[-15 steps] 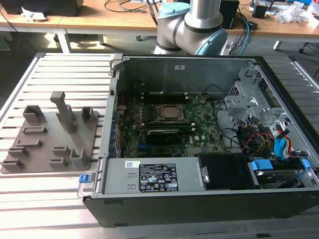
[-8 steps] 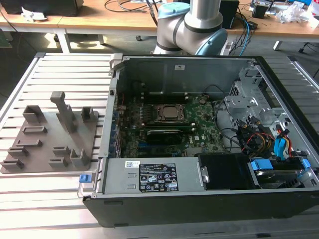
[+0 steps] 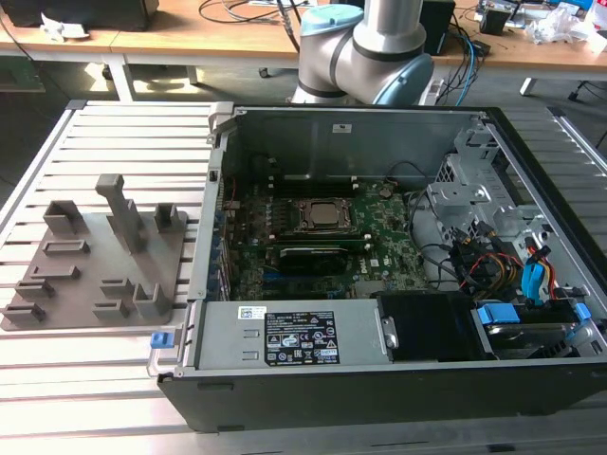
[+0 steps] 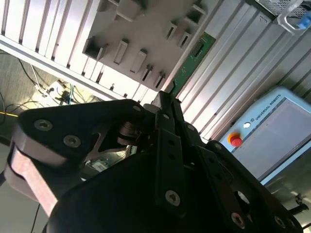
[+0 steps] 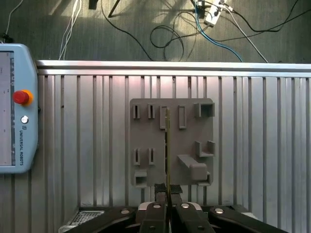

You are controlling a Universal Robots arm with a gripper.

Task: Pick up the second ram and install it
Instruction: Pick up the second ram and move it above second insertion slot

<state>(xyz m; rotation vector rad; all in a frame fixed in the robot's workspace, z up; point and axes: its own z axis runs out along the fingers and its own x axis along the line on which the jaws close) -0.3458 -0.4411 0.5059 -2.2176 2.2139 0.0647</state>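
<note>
Entry: the second ram (image 4: pixel 192 63). You are gripping it near its middle, with the fingers (image 5: pixel 159 190) of the gripper (image 5: pixel 167 187) clamping shut on it. It is pointing toward the grey fixture plate (image 5: pixel 146 133). In the exterior view, that plate is lying on the slatted surface (image 3: pixel 123 133), at nine o'clock from the open computer case (image 3: pixel 332 123).

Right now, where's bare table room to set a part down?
Bare slats between the plate and the far edge, and between plate and near edge. Crowded: inside the case, cables at the exterior view's right. Jaws hold the ram.
</note>
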